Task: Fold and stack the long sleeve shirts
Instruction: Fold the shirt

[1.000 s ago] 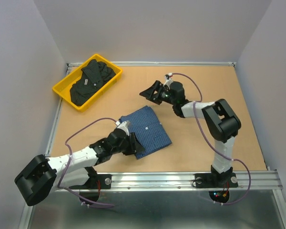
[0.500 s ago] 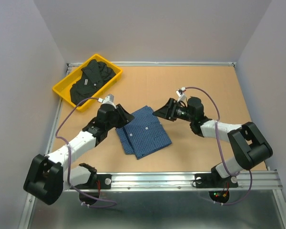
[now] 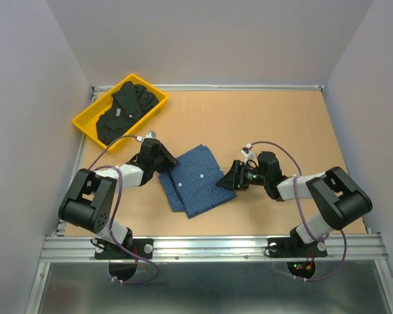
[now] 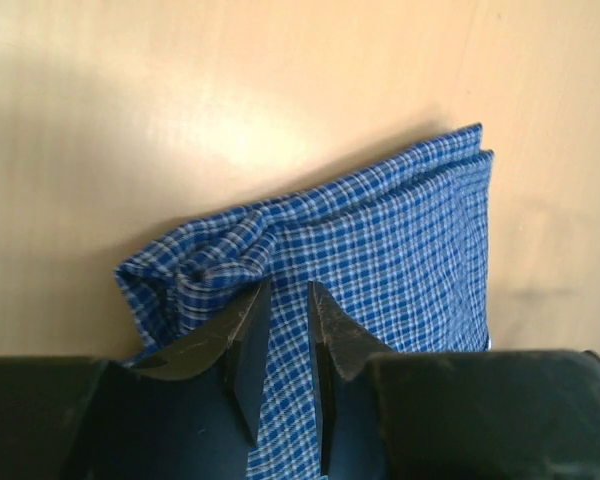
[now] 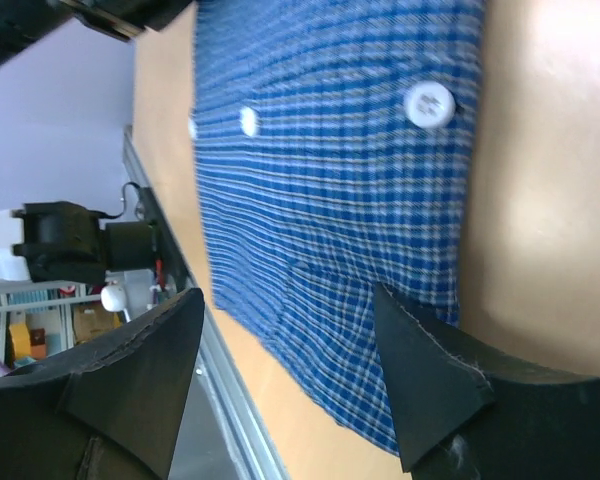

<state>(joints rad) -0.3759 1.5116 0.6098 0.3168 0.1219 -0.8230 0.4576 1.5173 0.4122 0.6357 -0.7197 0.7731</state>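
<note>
Well, the blue checked shirt [image 3: 198,180] lies folded in the middle of the tabletop [image 3: 268,124]. The left tool [image 3: 164,159] has its jaws nearly together over the shirt's bunched far-left corner; whether they grip, I cannot tell. The right tool [image 3: 225,181] gapes wide at the shirt's right edge, holding nothing. The black shirt [image 3: 121,112] sits in the yellow bin [image 3: 85,128], far-left corner

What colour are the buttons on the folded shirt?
White buttons, clearest in the right wrist view.

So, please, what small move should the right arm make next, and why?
Likely ease the right gripper back to the right, off the blue shirt's edge: the jaws stand open there, and the left gripper sits at the opposite edge.
</note>
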